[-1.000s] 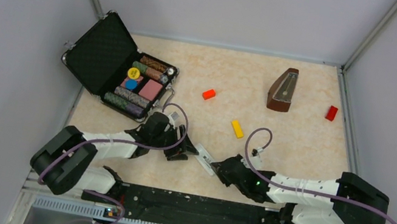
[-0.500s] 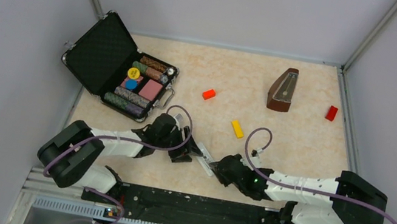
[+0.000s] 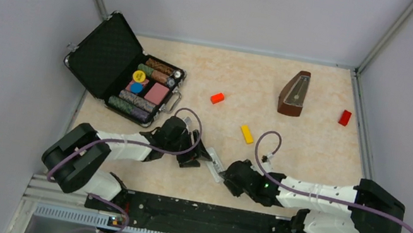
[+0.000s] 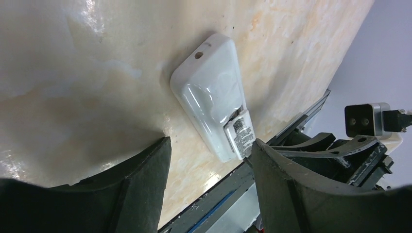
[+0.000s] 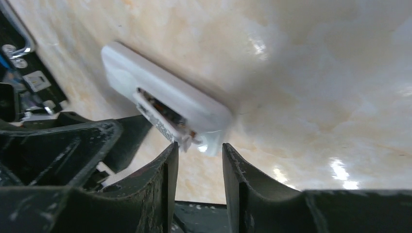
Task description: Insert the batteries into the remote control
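The remote control (image 3: 215, 165) lies back-up on the table near the front edge, slanted between my two grippers. In the left wrist view the white remote control (image 4: 210, 92) shows a printed label at its near end. My left gripper (image 4: 209, 158) is open, just short of that end and holding nothing. From the right wrist, the remote control (image 5: 194, 109) shows an open recess holding something dark and slim (image 5: 163, 110); I cannot tell if it is a battery. My right gripper (image 5: 199, 150) is open, its tips right at the remote's end. No loose batteries are in view.
An open black case of poker chips (image 3: 124, 79) sits at the back left. An orange-red block (image 3: 217, 98), a yellow block (image 3: 246, 134), a brown metronome (image 3: 294, 93) and a red block (image 3: 345, 117) lie farther back. A black rail (image 3: 193, 213) runs along the near edge.
The right gripper's jaws have parted and it has edged left toward the remote. The left arm has slid right, closer to the remote. The remote has barely moved.
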`<state>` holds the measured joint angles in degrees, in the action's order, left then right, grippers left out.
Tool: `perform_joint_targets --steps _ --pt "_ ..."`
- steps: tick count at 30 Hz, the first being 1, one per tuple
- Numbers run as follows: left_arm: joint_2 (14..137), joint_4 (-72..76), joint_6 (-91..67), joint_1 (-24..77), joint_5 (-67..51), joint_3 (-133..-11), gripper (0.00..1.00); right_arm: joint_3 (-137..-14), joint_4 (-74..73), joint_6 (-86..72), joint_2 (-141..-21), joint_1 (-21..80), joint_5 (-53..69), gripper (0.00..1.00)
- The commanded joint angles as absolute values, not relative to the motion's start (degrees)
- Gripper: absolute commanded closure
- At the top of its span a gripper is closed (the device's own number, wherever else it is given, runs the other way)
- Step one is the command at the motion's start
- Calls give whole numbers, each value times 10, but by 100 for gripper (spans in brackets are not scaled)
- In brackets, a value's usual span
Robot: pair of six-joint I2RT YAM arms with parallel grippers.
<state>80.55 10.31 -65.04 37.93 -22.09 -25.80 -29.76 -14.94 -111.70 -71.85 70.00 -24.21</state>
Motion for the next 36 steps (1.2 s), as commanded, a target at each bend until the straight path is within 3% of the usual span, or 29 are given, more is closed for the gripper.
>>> perform_joint_targets --steps 1,19,25,34,36 --pt "818 95 -638 382 -201 -277 34 -320 -232 -1087 -701 705 -224 61" --pt "809 79 -626 382 -191 -280 34 -362 -210 -1007 -686 696 -262 61" --pt "757 -30 -609 381 -115 -298 35 -422 -165 -765 -729 675 -213 70" --pt "653 -217 -604 367 18 -303 42 -592 -201 -512 -900 682 -94 74" --pt "636 -243 -618 351 39 -291 44 -614 -213 -425 -927 684 -76 71"
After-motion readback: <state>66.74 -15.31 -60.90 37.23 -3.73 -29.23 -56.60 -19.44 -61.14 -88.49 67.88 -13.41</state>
